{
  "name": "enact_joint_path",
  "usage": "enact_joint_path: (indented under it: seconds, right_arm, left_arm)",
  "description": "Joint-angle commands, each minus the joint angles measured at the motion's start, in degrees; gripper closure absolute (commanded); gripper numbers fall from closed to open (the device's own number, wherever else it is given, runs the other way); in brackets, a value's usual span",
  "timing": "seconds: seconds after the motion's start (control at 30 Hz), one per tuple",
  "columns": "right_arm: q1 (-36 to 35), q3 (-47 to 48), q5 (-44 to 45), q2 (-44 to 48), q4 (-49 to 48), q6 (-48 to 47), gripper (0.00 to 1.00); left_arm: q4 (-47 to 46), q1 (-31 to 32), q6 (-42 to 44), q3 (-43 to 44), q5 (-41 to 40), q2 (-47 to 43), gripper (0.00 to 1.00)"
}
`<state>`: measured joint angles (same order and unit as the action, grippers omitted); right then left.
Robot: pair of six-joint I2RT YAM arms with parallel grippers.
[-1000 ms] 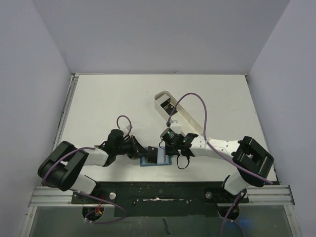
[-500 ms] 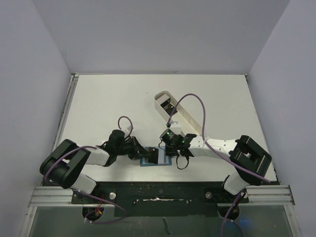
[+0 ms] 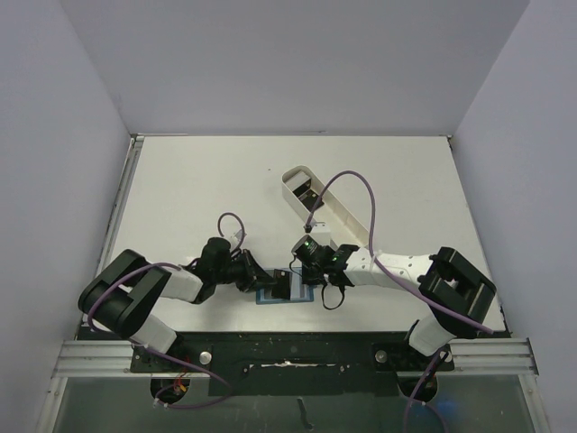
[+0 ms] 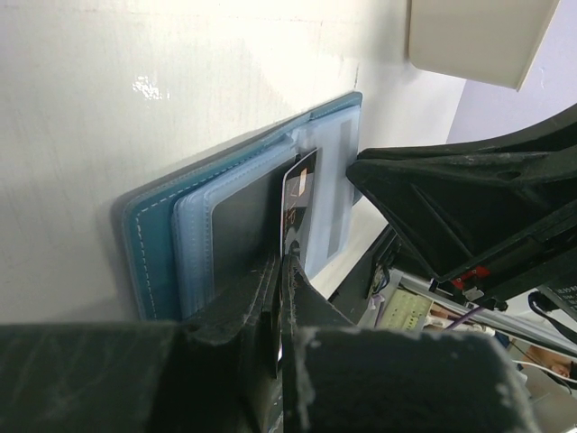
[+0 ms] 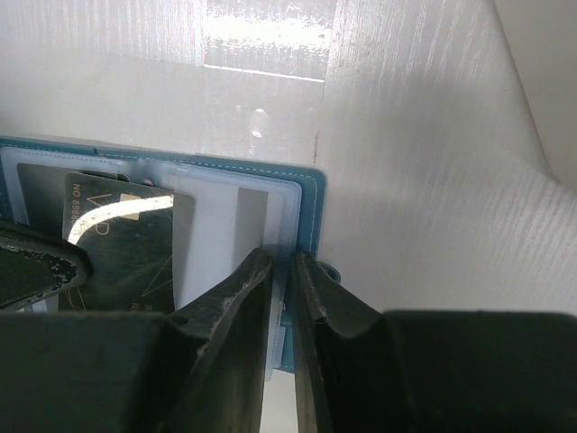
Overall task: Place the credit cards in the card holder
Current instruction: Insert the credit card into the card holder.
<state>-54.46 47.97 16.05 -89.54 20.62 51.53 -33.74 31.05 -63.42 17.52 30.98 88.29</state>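
White surface (image 3: 198,198) holds the open card holder (image 4: 158,234), flat near the arms. Over it the left pincer (image 4: 278,271) is shut on a black card (image 4: 297,203) at a pocket, and the right pincer (image 5: 279,271) pinches the holder's edge. A tilted card could miss the slot and bend, or the holder could slip free.

I see two robot arms, the left arm (image 3: 171,287) and the right arm (image 3: 401,269). One blue wallet (image 4: 149,244) lies between them. One white tray (image 3: 338,212) sits farther back. I can see one black card (image 5: 126,248) at the wallet, and more dark cards in the tray.
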Motion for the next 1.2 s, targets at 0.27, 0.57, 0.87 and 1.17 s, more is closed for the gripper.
enact_joint_path:
  seconds: [0.27,0.57,0.87,1.17]
  right_arm:
    - [-0.7,-1.1,1.8,1.2,-0.2,2.1,0.84]
    - [-1.0,-1.5,2.1,1.7,-0.1,2.7,0.84]
    - [-1.1,-1.8,2.5,2.2,0.2,4.0,0.84]
    - [-1.0,-0.4,3.0,4.5,2.6,3.9,0.81]
  left_arm:
    - [-2.7,1.7,-1.1,0.2,-6.5,-0.2,1.0]
    - [-2.8,1.8,-1.2,-1.2,-7.9,-1.4,1.0]
    - [-5.1,5.2,-3.1,-1.1,-8.7,-1.1,1.0]
    - [-2.8,6.8,-3.7,0.0,-10.6,-2.0,0.88]
